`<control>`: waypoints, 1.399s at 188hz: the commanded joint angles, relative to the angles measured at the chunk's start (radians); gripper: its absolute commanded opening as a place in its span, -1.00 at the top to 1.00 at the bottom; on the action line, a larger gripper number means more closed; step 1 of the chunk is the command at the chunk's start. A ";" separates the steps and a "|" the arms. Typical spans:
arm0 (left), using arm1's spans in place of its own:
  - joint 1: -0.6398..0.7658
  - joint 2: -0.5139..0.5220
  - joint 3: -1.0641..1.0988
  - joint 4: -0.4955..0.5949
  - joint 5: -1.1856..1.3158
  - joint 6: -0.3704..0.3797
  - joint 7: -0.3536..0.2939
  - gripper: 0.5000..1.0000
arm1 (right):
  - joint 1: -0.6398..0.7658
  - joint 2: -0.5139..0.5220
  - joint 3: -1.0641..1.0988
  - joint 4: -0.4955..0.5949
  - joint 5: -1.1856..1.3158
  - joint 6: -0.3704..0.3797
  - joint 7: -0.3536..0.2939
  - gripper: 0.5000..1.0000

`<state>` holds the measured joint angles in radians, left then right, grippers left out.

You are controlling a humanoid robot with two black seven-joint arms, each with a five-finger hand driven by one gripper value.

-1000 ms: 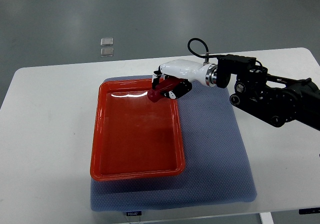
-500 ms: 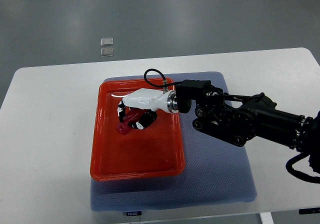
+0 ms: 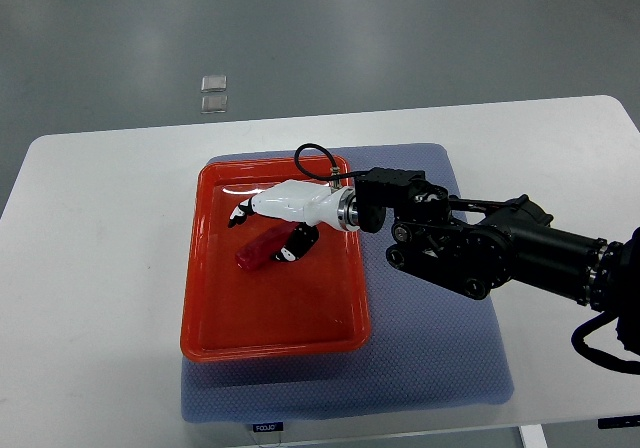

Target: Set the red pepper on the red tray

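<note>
Red on red: the pepper [image 3: 262, 247] lies on the floor of the red tray [image 3: 275, 318], in the far half, slightly left of the tray's middle, its long side running diagonally from lower left to upper right. The right hand [image 3: 283, 215], white with black finger joints, reaches in over the tray from the right on a black arm [image 3: 490, 253]. Its fingers [image 3: 296, 246] are loosened and spread; 1 or 2 fingertips sit just beside or against the pepper's right end, and whether they touch it cannot be told. The pepper rests on the tray, not lifted. The tray sits on the left part of a blue-grey mat [image 3: 430, 338], and the mat lies on a white table [image 3: 100, 298]. A thin black cable [image 3: 312, 158] loops up from the wrist. On the grey floor beyond the table are 2 small pale squares [image 3: 213, 93].
</note>
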<state>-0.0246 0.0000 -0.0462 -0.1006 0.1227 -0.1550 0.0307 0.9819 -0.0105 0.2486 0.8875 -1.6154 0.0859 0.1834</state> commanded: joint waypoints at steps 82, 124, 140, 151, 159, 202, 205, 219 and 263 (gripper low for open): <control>0.000 0.000 0.000 0.001 0.000 0.000 0.000 -1.00 | -0.017 -0.060 0.224 -0.035 0.206 -0.031 -0.007 -0.42; 0.000 0.000 -0.001 0.001 0.000 0.000 0.000 -1.00 | -0.108 -0.060 0.431 -0.162 0.376 -0.136 -0.007 -0.42; 0.000 0.000 0.000 0.001 0.000 0.000 0.000 -1.00 | -0.137 -0.069 0.497 -0.173 0.457 -0.150 -0.007 -0.44; 0.000 0.000 0.000 -0.001 0.000 0.000 0.000 -1.00 | -0.152 -0.100 0.528 -0.173 0.531 -0.150 -0.008 -0.44; 0.000 0.000 0.000 -0.001 0.000 0.000 0.000 -1.00 | -0.163 -0.117 0.534 -0.173 0.580 -0.152 -0.008 -0.44; 0.000 0.000 0.000 -0.001 0.000 0.000 0.000 -1.00 | -0.192 -0.178 0.535 -0.174 0.851 -0.163 -0.005 -0.59; 0.000 0.000 0.000 -0.001 0.000 0.000 0.000 -1.00 | -0.195 -0.183 0.535 -0.174 0.877 -0.164 -0.005 -0.60; 0.000 0.000 0.000 -0.001 0.000 0.000 0.000 -1.00 | -0.203 -0.195 0.535 -0.174 0.956 -0.167 -0.005 -0.65; 0.000 0.000 0.000 0.001 0.000 0.000 0.000 -1.00 | -0.236 -0.212 0.537 -0.174 1.077 -0.167 -0.001 -0.66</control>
<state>-0.0245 0.0000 -0.0462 -0.1013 0.1227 -0.1547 0.0307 0.7588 -0.2191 0.7843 0.7133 -0.5789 -0.0812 0.1808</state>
